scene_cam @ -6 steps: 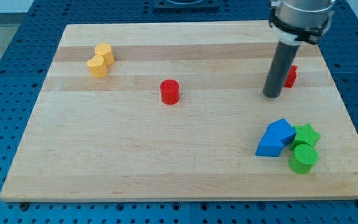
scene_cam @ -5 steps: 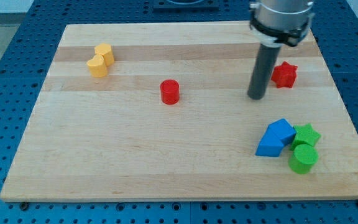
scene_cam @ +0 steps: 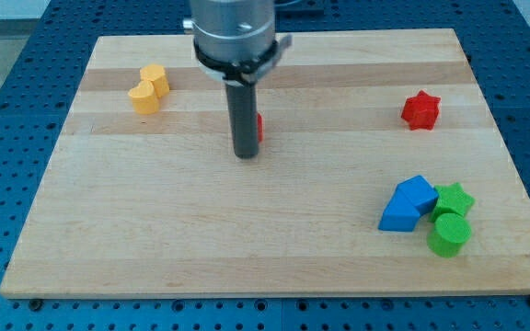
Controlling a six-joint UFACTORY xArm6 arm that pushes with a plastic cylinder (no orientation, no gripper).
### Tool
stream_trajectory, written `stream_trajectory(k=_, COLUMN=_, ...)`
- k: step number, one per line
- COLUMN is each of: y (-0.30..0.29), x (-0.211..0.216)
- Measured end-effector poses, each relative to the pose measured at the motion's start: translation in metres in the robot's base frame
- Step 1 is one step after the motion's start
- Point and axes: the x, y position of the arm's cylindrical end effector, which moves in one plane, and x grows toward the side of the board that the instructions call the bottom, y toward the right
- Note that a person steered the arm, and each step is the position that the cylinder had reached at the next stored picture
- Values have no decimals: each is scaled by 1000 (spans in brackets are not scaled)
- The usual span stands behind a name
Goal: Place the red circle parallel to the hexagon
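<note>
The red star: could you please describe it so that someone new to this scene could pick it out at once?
Start at the wooden board and go to its right side, near the view's top. The red star sits there alone, well above the cluster of blue and green blocks. It is the only red block in full view, and its points set it apart.

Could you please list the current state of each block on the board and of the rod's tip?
My tip: down on the wooden board, in front of the red circle block, mostly hiding it.
Yellow blocks: two, touching.
Red star block: alone.
Two blue blocks, green star block, green cylinder block: clustered.
</note>
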Motion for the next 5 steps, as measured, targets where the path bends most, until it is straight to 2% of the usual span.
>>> stream_trajectory(k=1, y=-14, x=-32)
stream_trajectory(k=2, y=7, x=-70)
stream_trajectory(k=4, y=8, x=-70)
stream_trajectory(k=5, y=40, x=-70)
